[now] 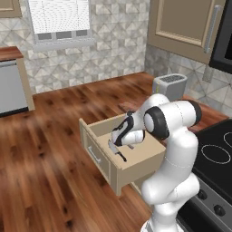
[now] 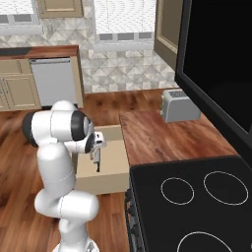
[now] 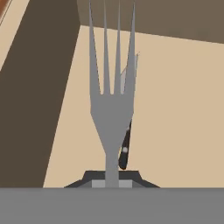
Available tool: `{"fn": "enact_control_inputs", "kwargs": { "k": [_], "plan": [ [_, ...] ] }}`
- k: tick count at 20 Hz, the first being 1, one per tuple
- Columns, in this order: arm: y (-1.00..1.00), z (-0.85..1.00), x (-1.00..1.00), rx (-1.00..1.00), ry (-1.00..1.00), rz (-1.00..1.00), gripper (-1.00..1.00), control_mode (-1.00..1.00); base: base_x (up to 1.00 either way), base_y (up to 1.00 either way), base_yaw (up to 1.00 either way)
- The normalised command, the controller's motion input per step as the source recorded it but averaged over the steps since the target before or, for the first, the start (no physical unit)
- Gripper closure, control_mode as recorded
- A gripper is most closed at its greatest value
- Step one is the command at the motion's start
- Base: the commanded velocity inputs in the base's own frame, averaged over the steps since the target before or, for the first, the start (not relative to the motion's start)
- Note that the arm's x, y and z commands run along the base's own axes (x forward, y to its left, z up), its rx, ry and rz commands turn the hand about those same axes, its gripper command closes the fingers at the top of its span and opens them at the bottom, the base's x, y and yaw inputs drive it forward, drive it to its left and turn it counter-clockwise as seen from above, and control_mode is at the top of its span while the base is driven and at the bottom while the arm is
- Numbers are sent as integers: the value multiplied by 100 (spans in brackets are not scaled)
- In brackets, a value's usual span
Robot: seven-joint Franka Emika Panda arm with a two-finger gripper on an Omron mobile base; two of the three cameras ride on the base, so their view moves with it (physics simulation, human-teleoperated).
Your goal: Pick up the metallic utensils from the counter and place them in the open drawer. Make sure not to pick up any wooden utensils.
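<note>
Jaws were clamped on a fork (image 3: 112, 118), held roughly level over the open drawer's floor. A knife (image 3: 125, 146) lay on the drawer floor right behind the fork, with plenty of bare floor beside it.

The left base view looks forward and down from behind the arm (image 1: 174, 149), which rises at its lower right, over the open drawer (image 1: 136, 165) toward a tiled wall with a window. The right base view faces the same drawer (image 2: 106, 172) from the other side, with the arm at lower left; both share the toaster (image 1: 170, 86) and stove (image 2: 197, 197). The hand view sits very close, looking past a fork (image 3: 111, 109) into the drawer's floor.
</note>
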Motion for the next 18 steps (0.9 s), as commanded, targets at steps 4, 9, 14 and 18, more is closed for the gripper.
{"fn": "enact_control_inputs", "kwargs": {
  "k": [4, 9, 14, 18],
  "plan": [
    [17, -21, 0, 0, 6, 0, 100, -100, 0, 0, 0],
    [12, -21, 0, 0, 1, 0, 100, -100, 0, 0, 0],
    [6, -40, 7, 0, 0, 0, 100, -100, 0, 0, 0],
    [3, -39, 4, 0, 0, 0, 100, -100, 0, 0, 0]
  ]
}}
